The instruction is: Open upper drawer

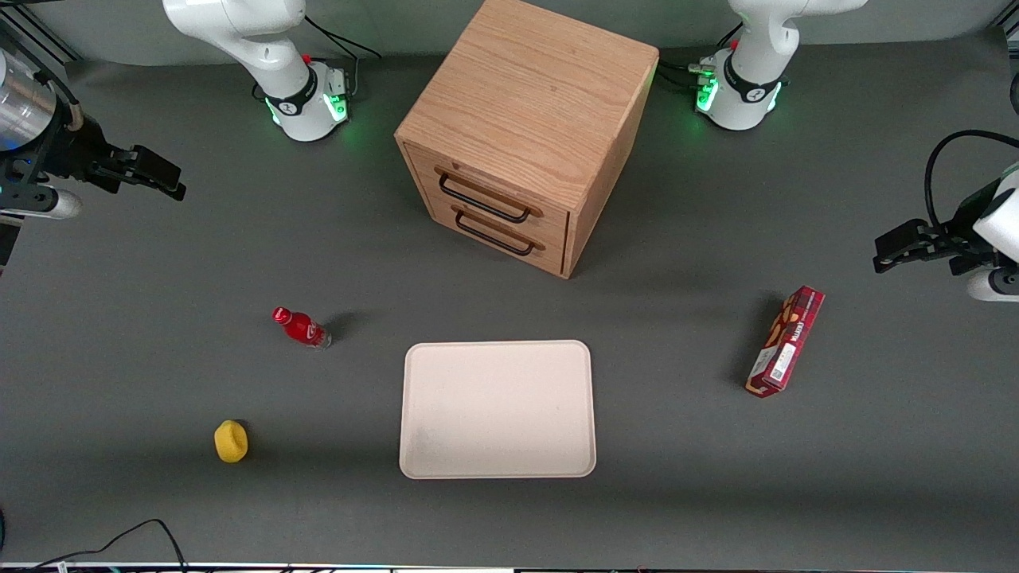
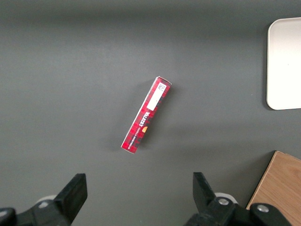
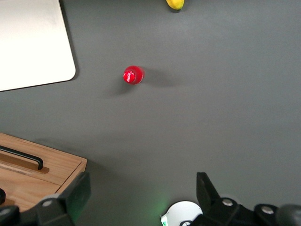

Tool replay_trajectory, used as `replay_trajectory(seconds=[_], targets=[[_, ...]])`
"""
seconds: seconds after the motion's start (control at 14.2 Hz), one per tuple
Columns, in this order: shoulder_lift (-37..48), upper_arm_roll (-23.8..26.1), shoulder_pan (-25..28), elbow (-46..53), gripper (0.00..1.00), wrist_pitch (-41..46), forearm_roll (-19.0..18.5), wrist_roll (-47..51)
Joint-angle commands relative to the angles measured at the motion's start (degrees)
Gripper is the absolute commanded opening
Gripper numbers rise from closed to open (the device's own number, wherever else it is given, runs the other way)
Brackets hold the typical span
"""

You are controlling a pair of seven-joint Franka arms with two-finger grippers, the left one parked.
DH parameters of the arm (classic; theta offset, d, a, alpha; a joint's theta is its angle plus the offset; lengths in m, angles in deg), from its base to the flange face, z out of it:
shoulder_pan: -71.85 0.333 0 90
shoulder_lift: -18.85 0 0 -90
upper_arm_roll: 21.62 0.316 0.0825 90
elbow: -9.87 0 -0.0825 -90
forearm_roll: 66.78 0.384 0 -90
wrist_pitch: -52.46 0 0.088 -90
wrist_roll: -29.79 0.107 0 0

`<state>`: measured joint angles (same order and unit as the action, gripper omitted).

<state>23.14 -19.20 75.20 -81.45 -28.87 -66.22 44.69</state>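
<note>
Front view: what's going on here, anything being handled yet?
Nothing is held yet. The gripper hangs open above the working arm's end of the table, well clear of the cabinet. The upper drawer is shut, its black handle untouched. A tray, red bottle and snack box sit nearer the camera.

Grey table [image 1: 716,477] w/ four loose bits on it. Cream tray [image 1: 497,410] sits flat, mid-table, nearer the front camera than the wooden cabinet [image 1: 541,95]. Red bottle [image 1: 301,327] stands upright beside the tray, toward the working arm's end, casting a short shadow. Yellow lemon-like lump [image 1: 231,442] lies nearer the camera than the bottle, apart from it, also well apart from the tray. Red box [image 1: 784,342], long & slim, printed w/ a label, rests on the table toward the parked arm's end, well clear of tray & cabinet. Black cable [image 1: 119,541] loops at the table edge closest to the camera.
</note>
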Motion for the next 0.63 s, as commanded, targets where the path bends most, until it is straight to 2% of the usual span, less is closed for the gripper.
replay_trajectory(seconds=[0.0,0.56], targets=[[-0.5,0.0,0.3,1.2,1.00,0.4,-1.2,1.4],[-0.6,0.1,0.4,1.6,1.00,1.1,-0.4,2.9]])
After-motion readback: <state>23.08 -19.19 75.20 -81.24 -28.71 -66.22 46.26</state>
